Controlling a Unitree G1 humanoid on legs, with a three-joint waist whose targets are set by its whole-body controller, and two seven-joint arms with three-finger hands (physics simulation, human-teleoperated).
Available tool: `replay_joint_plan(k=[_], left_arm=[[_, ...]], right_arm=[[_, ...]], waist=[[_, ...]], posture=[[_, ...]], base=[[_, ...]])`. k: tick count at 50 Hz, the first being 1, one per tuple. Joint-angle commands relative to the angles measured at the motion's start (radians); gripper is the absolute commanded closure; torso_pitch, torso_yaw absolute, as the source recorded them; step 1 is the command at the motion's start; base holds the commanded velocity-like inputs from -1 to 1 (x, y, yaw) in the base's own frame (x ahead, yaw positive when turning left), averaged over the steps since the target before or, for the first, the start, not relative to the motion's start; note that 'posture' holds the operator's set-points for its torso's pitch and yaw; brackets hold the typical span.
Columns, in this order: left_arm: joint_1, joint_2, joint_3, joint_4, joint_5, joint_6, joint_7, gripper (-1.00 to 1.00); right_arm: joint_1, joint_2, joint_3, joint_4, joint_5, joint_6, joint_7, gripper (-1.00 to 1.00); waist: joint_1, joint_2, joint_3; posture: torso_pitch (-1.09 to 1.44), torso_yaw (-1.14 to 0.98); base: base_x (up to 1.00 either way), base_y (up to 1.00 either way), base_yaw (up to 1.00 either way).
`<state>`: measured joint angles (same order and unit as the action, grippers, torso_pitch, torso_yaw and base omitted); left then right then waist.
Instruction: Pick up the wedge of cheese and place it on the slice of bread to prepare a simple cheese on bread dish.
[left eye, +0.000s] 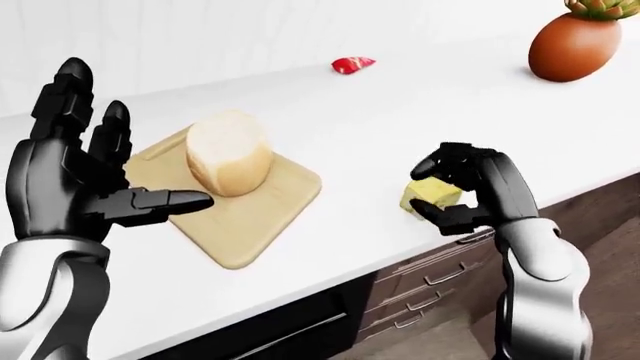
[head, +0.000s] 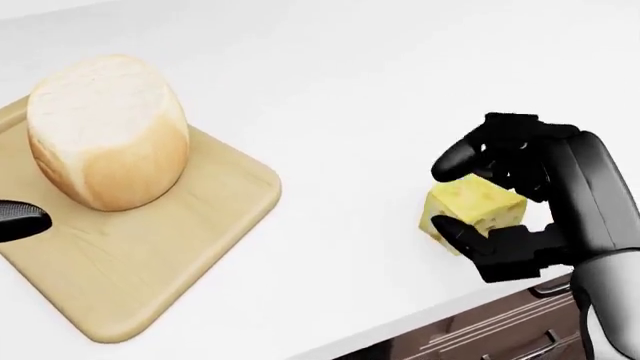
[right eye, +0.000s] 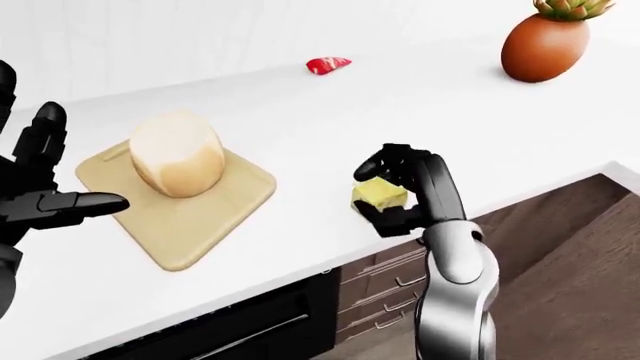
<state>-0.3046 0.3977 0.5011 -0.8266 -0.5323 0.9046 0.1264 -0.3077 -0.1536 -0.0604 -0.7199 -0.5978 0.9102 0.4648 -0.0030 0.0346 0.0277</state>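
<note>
The yellow cheese wedge (head: 490, 204) sits near the counter's lower edge at the right of the head view. My right hand (head: 447, 193) is closed round it, fingers over its top and thumb (head: 470, 240) under its near side. I cannot tell if it is lifted off the counter. The bread (head: 105, 131), a pale round loaf piece, stands on a wooden cutting board (head: 150, 262) at the left. My left hand (left eye: 120, 161) is open and empty, held up over the board's left side.
A small red item (left eye: 352, 64) lies farther up the white counter (left eye: 400, 120). A brown pot with a plant (left eye: 573, 46) stands at the top right. Brown drawers (left eye: 430, 277) run below the counter edge.
</note>
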Motion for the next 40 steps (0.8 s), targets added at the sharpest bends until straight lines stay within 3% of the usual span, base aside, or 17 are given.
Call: replay_joint_plan(k=[1,4,11,14,22,26,33,40], left_arm=[[-0.017,0.012,0.010,-0.025,-0.002,-0.024,0.003,-1.00],[-0.019,0.013,0.013,-0.032,-0.007,-0.016,0.007,-1.00],[-0.027,0.032,0.043,-0.053,-0.055,0.012,0.032,-1.00],[-0.030,0.042,0.051,-0.057,-0.075,0.019,0.043,-1.00],[-0.035,0.064,0.057,-0.053,-0.110,0.018,0.066,-1.00],[-0.021,0.065,0.054,-0.047,-0.106,0.001,0.060,-1.00],[-0.023,0.077,0.076,-0.054,-0.133,0.005,0.068,-1.00],[-0.007,0.076,0.076,-0.046,-0.133,-0.017,0.063,-1.00]], right_arm=[[-0.033,-0.006,0.005,-0.039,-0.018,-0.005,0.019,0.78],[-0.085,-0.017,0.023,-0.045,-0.053,0.027,0.052,1.00],[-0.334,-0.042,0.098,0.007,-0.209,0.146,0.202,1.00],[-0.449,-0.016,0.113,0.064,-0.271,0.160,0.260,1.00],[-0.676,0.110,0.123,0.353,-0.243,0.031,0.172,1.00],[-0.758,0.165,0.129,0.502,-0.151,-0.095,0.099,1.00],[-0.942,0.212,0.123,0.735,-0.043,-0.186,0.020,1.00],[-1.137,0.205,0.095,1.043,0.099,-0.322,-0.107,1.00]], waist=[[0.000,0.001,-0.018],[0.000,0.002,-0.018],[-0.004,0.009,-0.012],[-0.007,0.015,-0.009],[-0.013,0.031,-0.006],[-0.014,0.039,-0.002],[-0.019,0.049,0.000],[-0.023,0.053,0.002]], posture=[[0.00,0.00],[0.00,0.00],[0.00,0.00],[0.00,0.00],[0.00,0.00],[0.00,0.00],[0.00,0.00],[0.00,0.00]], base=[[0.00,0.00,0.00],[0.00,0.00,0.00],[0.00,0.00,0.00],[0.00,0.00,0.00],[0.00,0.00,0.00],[0.00,0.00,0.00],[0.00,0.00,0.00],[0.00,0.00,0.00]])
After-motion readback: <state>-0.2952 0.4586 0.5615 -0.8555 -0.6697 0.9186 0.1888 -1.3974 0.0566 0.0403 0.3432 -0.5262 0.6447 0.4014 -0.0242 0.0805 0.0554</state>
